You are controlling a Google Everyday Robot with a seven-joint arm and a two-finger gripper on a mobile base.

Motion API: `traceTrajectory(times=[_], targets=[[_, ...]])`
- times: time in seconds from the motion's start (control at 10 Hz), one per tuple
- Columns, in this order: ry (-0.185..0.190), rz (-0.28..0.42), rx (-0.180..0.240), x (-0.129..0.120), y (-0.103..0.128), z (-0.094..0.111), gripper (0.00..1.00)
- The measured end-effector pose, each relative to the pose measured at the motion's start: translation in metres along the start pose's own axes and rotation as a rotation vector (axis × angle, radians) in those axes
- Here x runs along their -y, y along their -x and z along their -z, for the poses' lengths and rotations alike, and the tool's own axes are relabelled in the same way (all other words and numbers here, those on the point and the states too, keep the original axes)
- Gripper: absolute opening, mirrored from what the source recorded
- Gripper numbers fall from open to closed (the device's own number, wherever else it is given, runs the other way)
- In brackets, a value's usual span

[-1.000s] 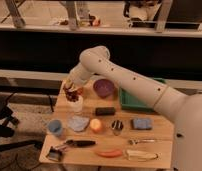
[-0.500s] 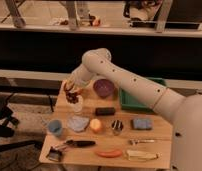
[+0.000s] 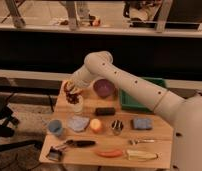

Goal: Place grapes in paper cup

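The grapes, a dark red bunch, hang from my gripper at the back left of the wooden table. The gripper is shut on them. They hang just above and slightly left of the white paper cup, which stands upright on the table. The lowest grapes are level with the cup's rim; I cannot tell whether they touch it. My white arm reaches in from the right.
A purple bowl and a green tray sit behind. A black block, a light blue cup, a blue cloth, an orange fruit, a metal cup, a blue sponge and utensils lie in front.
The gripper with the grapes has come down slightly over the cup's rim. The cup has not moved.
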State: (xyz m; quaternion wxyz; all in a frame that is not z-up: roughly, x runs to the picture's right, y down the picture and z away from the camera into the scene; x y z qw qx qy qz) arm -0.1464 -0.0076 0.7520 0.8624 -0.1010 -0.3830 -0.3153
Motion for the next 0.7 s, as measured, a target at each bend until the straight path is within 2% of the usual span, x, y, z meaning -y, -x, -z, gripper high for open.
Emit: traceTrajectory(times=[0.7], targets=[[0.002, 0.004, -0.024, -0.0001, -0.0062, -0.0044, 0.02]])
